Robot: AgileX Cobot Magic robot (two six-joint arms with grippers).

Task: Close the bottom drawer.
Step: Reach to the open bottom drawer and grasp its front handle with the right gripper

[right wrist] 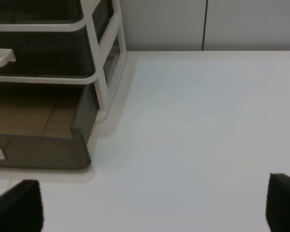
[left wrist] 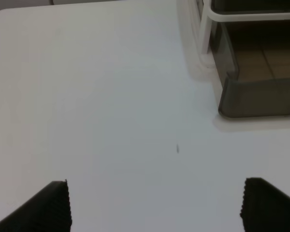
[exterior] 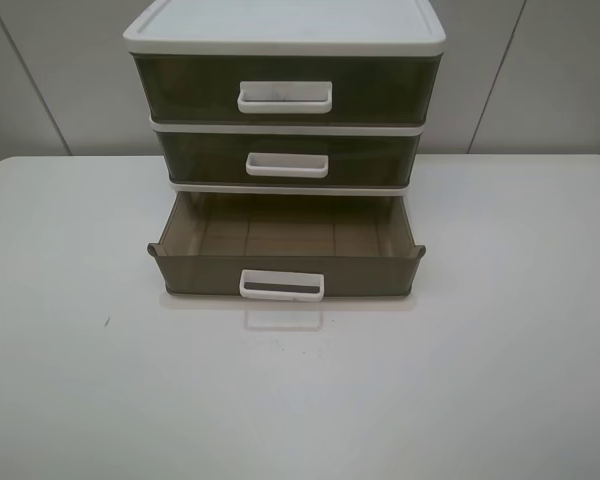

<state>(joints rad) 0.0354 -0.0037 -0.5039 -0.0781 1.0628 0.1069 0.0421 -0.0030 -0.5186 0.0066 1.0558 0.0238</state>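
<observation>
The bottom drawer (exterior: 285,271) of smoky olive-brown plastic stands pulled out from the white-framed cabinet (exterior: 285,25). Its ribbed floor is bare and its white loop handle (exterior: 281,285) faces the front. Both upper drawers (exterior: 285,92) are shut. No gripper shows in the exterior high view. In the left wrist view my left gripper (left wrist: 154,205) is open over bare table, with the drawer's left front corner (left wrist: 256,99) ahead and apart. In the right wrist view my right gripper (right wrist: 152,205) is open, with the drawer's right front corner (right wrist: 63,152) ahead and apart.
The cabinet stands at the back middle of a white table (exterior: 480,380), against a grey panelled wall (exterior: 540,70). A small dark speck (exterior: 106,321) marks the table at the left; it also shows in the left wrist view (left wrist: 178,148).
</observation>
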